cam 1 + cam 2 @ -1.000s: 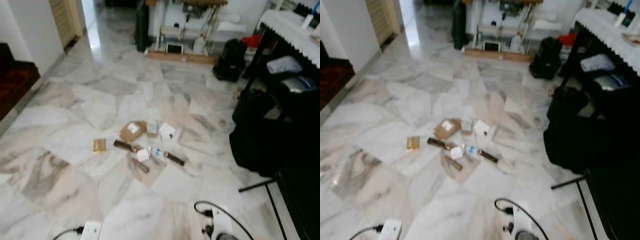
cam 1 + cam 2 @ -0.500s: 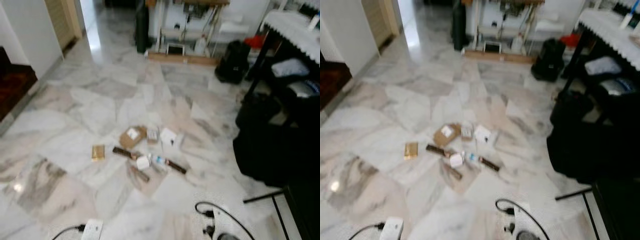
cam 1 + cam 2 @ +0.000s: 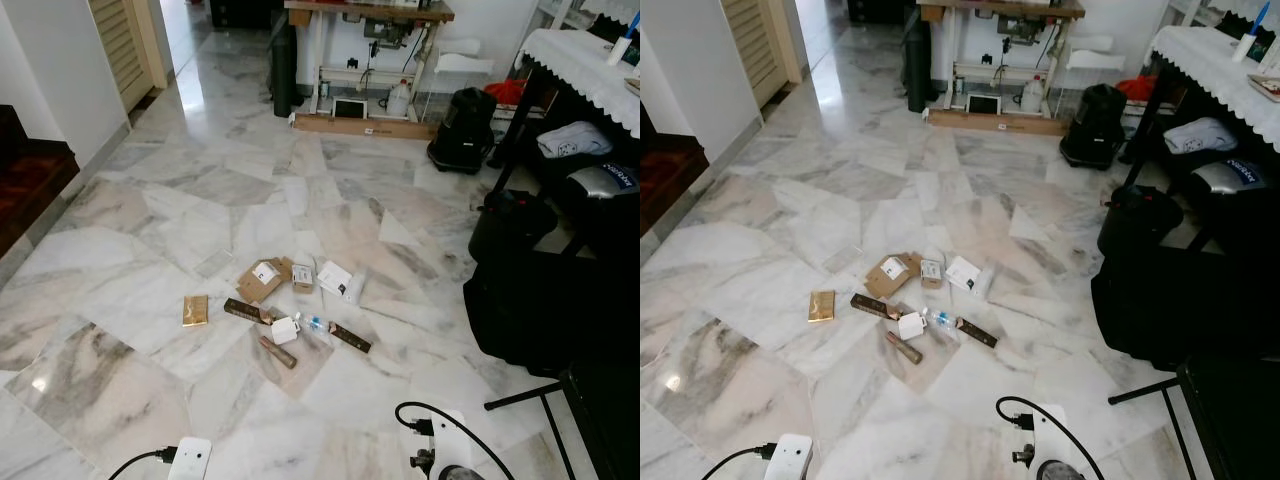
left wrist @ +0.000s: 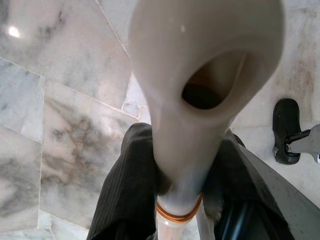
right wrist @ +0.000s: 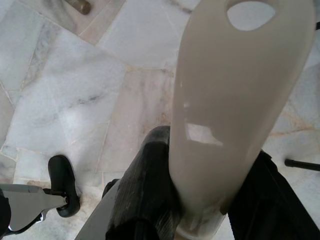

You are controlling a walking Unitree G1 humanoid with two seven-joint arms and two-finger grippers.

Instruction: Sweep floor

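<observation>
On the floor (image 3: 150, 200) we see litter (image 3: 285, 300); each claw, left (image 4: 170, 195) and right (image 5: 200, 200), clamps a handle (image 4: 200, 75).

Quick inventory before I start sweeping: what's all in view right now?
white grey-veined marble floor: one, throughout.
scattered litter: one cluster, brown, gold and white packets, mid-floor ahead.
black bags: several, right side.
white lace-covered table: one, far right.
wooden-topped work table: one, far wall.
beige plastic handle: two, one per hand; the other.
left hand: black fingers shut on a handle.
right hand: likewise.
</observation>
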